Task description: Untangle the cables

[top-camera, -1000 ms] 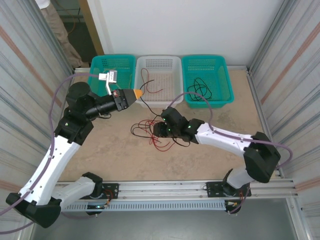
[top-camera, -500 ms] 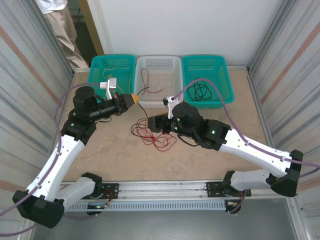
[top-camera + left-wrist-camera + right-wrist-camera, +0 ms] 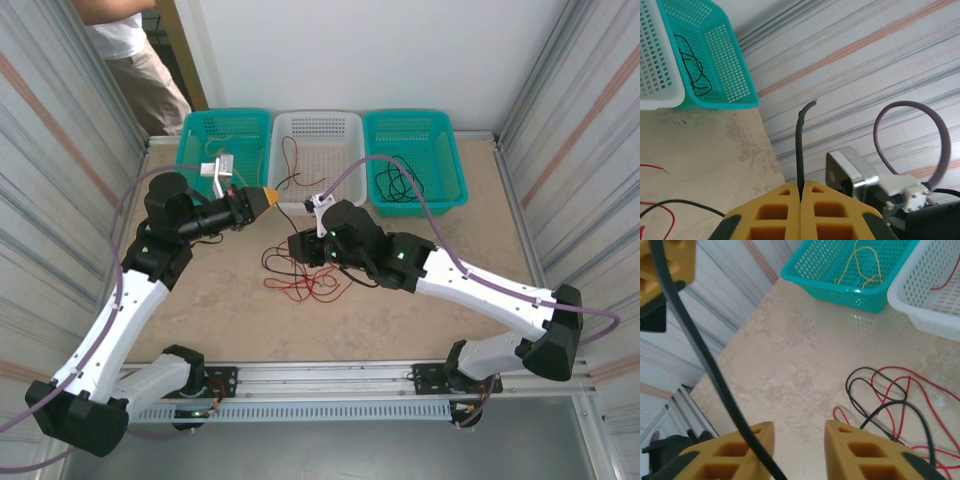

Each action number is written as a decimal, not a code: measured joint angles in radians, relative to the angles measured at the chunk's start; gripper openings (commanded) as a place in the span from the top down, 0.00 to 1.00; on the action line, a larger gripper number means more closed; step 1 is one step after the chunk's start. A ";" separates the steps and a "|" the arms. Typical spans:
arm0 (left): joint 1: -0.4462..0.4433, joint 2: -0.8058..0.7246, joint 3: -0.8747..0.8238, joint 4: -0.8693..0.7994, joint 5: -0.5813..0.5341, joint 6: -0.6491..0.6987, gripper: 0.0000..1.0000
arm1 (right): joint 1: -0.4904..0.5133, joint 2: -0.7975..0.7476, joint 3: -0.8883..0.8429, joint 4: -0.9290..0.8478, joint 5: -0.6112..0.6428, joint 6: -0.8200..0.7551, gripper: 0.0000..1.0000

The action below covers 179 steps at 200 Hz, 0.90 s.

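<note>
Black cable [image 3: 800, 145] tip, seemingly frayed, past left tool [image 3: 801, 186] — unreadable overhead.

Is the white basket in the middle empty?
Not empty. The white basket has a thin red cable lying inside it.

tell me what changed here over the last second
The right gripper slid left over the table toward the left gripper, its arm stretching out; its jaws now stand apart. The left gripper dipped slightly and stayed shut on the black cable. The red and black tangle shifted a little. The white basket and the teal ones beside it stayed put.
</note>
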 measured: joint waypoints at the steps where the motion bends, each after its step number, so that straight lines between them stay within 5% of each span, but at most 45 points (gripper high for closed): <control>1: 0.000 0.000 0.000 0.000 0.000 0.000 1.00 | 0.000 -0.001 0.001 0.000 -0.001 -0.004 0.83; 38: 0.006 0.000 -0.003 -0.009 -0.003 0.006 1.00 | 0.000 -0.021 0.002 -0.002 0.000 -0.006 1.00; 63: 0.006 0.000 -0.013 -0.038 -0.024 0.039 0.63 | 0.000 -0.048 0.002 -0.002 0.000 -0.007 1.00; 84: 0.006 -0.003 -0.031 -0.085 -0.053 0.076 0.44 | -0.008 -0.062 0.018 -0.009 0.001 -0.007 1.00; 137: 0.006 -0.069 -0.139 -0.207 -0.132 0.150 0.30 | -0.117 -0.061 0.135 -0.035 -0.024 -0.007 1.00; 152: 0.006 -0.095 -0.168 -0.233 -0.150 0.173 0.14 | -0.150 -0.057 0.167 -0.054 -0.030 -0.007 1.00; 179: 0.006 -0.130 -0.215 -0.281 -0.180 0.189 0.13 | -0.197 -0.037 0.224 -0.066 -0.031 -0.007 1.00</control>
